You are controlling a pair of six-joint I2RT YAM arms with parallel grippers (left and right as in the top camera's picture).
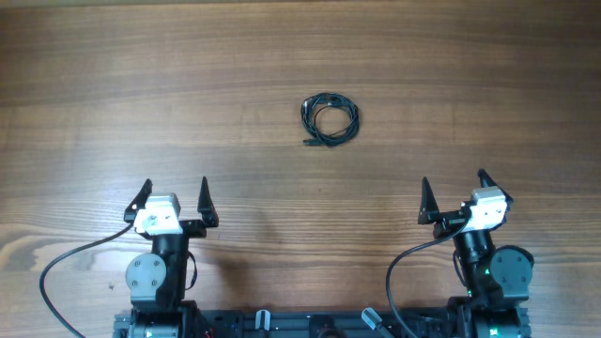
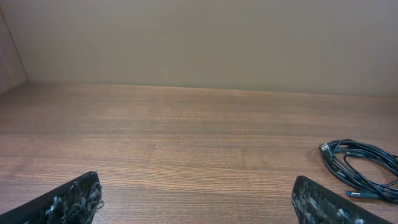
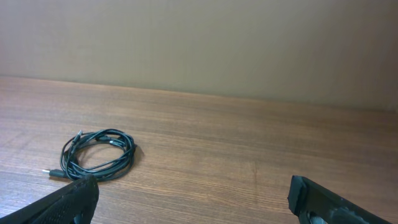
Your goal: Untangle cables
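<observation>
**Cable Coil: Position Relative to the Jaws**

The cables (image 1: 330,119) lie as one small, near-round coil on the tabletop (image 1: 113,84), in the upper centre of the overhead frame, slightly right of the midline. The coil has no marked long axis. A plug end (image 1: 308,142) projects at its lower left. The left jaws and right jaws stand fully spread and empty, well apart from the coil. The coil lies up-right of the left arm (image 1: 158,249) and up-left of the right arm (image 1: 484,249). The right arm is judged the nearer.

Spread wide: left pincer (image 1: 175,183), right pincer (image 1: 454,177)
</observation>
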